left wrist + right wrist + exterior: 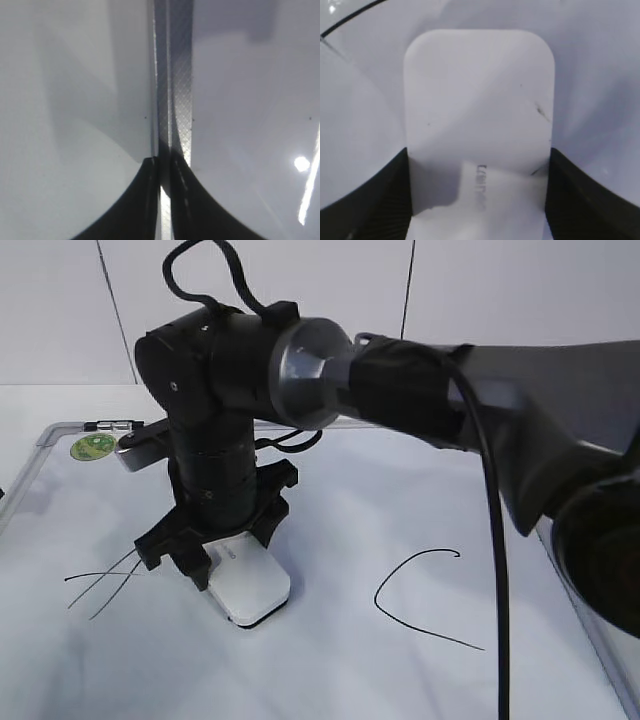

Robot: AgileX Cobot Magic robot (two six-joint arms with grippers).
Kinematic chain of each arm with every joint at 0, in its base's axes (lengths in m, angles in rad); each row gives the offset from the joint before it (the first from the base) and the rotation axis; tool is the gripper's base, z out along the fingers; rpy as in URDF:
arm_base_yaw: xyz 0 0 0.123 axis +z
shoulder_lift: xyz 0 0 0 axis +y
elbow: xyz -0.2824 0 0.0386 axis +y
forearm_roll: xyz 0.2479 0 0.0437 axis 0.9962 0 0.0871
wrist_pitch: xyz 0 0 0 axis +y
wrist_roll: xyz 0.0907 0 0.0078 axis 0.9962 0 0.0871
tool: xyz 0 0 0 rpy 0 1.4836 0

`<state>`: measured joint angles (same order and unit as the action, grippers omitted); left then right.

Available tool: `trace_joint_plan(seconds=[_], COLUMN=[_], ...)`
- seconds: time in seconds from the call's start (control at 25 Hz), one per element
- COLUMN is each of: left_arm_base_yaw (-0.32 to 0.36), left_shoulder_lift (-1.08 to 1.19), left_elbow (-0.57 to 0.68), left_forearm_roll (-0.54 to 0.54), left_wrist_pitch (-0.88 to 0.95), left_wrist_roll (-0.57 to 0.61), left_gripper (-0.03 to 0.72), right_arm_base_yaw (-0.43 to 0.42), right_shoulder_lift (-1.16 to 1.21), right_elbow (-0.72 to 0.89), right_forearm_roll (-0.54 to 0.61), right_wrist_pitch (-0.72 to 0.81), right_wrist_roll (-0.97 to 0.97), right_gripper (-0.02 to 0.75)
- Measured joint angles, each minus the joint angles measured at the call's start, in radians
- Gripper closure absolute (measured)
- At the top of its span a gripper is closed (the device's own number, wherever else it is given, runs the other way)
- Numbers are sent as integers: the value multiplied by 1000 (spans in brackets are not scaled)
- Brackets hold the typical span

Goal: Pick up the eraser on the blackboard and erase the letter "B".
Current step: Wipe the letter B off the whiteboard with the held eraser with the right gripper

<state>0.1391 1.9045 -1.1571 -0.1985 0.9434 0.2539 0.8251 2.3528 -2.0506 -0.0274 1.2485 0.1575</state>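
Right wrist view: your R gripper [477,200] has fingers [365,200] clamped on the eraser [480,110], flat on whiteboard [330,510]. L gripper [165,200] pinched closed, holding nothing.

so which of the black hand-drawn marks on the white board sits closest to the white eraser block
The crossed slanted strokes just left of the white plastic eraser; the open curved mark lies farther off, on its right.

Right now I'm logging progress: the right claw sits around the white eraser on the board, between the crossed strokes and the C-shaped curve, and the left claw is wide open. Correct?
Not quite. The left claw is shut, its fingers pressed together in the left wrist view. The rest holds: the right claw straddles the eraser on the board.
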Motion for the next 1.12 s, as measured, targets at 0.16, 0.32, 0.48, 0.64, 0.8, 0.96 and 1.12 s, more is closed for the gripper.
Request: trace_joint_plan(seconds=[0.16,0.32,0.48,0.64,0.8,0.96,1.12], left_arm_base_yaw=[0,0,0,0,0,0,0], left_shoulder_lift=[0,0,0,0,0,0,0], left_elbow=[0,0,0,0,0,0,0], left_forearm_roll=[0,0,0,0,0,0,0], left_wrist_pitch=[0,0,0,0,0,0,0], left_wrist_roll=[0,0,0,0,0,0,0], left_gripper=[654,654,654,654,654,654,654], right_arm_base_yaw=[0,0,4,12,14,14,16], right_shoulder_lift=[0,0,-8,-18,-25,-56,-89], right_elbow=[0,0,6,14,22,71,141], right_forearm_roll=[5,5,40,97,117,122,124], right_wrist_pitch=[0,0,-2,-3,-7,-13,-13], right_wrist_roll=[-5,-6,-9,-9,-9,-9,-9], right_gripper=[223,223,223,223,223,223,223])
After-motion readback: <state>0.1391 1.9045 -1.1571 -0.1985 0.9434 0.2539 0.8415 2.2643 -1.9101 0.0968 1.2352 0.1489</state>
